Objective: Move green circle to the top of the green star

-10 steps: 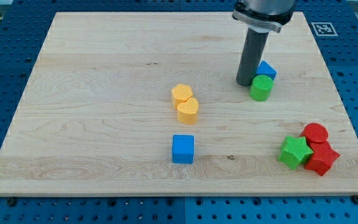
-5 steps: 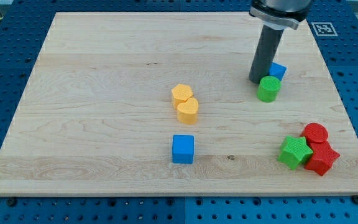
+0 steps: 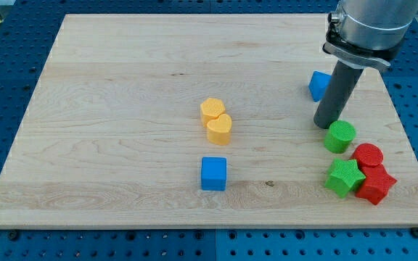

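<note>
The green circle (image 3: 339, 136) is a short green cylinder at the view's right, just above the green star (image 3: 344, 177) with a small gap between them. My tip (image 3: 324, 125) rests on the board touching the green circle's upper left side. The dark rod rises from it toward the view's top right.
A red circle (image 3: 369, 156) and a red star (image 3: 376, 185) sit against the green star's right side. A blue block (image 3: 318, 85) lies just left of the rod. Two yellow blocks (image 3: 215, 120) and a blue cube (image 3: 213, 174) lie mid-board. The board's right edge (image 3: 396, 109) is close.
My tip moved to the right and down, pushing the green circle away from the blue block to a spot just above the green star. The blue block shifted slightly.
</note>
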Controlling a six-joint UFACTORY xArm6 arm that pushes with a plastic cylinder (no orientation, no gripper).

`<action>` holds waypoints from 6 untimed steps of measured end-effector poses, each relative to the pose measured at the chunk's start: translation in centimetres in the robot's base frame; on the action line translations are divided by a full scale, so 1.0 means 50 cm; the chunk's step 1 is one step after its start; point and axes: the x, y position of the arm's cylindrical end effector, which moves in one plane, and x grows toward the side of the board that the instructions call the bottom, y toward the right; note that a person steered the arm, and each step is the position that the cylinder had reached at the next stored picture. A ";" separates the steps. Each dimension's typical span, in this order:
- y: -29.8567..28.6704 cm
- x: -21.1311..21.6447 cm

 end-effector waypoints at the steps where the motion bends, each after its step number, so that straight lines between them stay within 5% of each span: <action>1: 0.022 0.000; 6: 0.030 0.032</action>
